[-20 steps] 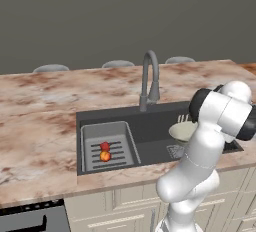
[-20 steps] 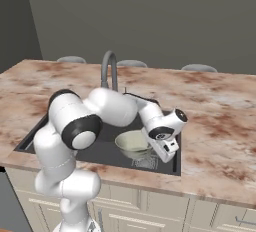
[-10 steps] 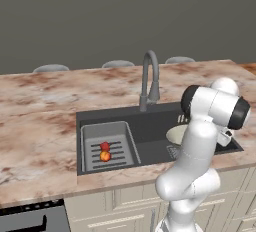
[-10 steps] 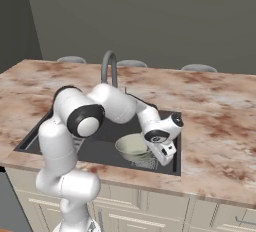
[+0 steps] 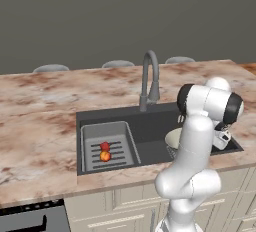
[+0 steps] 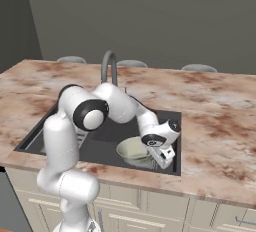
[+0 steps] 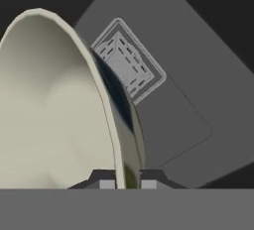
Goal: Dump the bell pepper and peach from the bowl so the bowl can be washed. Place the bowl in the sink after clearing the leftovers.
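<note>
Now we see white arm bent low into dark grey sink; gripper clamped on pale cream bowl rim, bowl at its 9 o'clock.

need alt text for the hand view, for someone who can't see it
The gripper is shut on the rim of the pale cream bowl, one of its fingers on the outside, above the dark grey sink floor with its square drain. No fruit is seen in the bowl.

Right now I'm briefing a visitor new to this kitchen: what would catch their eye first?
The white arm bent low into the sink, its tool shut on the rim of the empty bowl above the drain. Next, the bell pepper and peach, touching on the ribbed tray at the sink's left.
</note>
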Controlling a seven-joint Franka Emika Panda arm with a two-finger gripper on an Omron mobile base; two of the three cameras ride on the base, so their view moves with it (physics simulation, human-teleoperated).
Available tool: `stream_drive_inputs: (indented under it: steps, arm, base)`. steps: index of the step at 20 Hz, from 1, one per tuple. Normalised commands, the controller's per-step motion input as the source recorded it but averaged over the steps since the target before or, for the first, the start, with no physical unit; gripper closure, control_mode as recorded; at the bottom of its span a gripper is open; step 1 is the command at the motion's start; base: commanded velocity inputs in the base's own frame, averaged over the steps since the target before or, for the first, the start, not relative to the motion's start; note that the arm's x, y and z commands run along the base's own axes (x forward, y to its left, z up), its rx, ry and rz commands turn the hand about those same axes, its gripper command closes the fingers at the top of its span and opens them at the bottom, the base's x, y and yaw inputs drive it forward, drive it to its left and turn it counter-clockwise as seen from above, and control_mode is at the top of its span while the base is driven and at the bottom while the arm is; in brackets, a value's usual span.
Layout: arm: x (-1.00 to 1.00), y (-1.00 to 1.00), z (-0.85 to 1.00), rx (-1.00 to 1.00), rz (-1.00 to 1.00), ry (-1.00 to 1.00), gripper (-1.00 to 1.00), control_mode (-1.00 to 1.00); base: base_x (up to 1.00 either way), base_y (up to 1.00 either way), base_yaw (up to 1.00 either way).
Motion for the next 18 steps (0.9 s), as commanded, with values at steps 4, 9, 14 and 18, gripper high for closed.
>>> stream_drive_inputs:
  steps: [4, 9, 14, 18]
  arm:
    - [0.14, 0.13, -0.31, -0.09, 0.00, -0.06, 1.00, -1.00]
    - [0.20, 0.32, -0.43, -0.09, 0.00, -0.04, 1.00, -1.00]
    - [0.09, 0.11, -0.44, -0.13, 0.00, 0.00, 1.00, -1.00]
    - [0.07, 0.00, -0.31, -0.10, 0.00, 0.01, 1.00, -1.00]
  base:
    - [0.00, 0.00, 0.00]
    - [0.00, 0.00, 0.00]
    - [0.00, 0.00, 0.00]
    - [0.00, 0.00, 0.00]
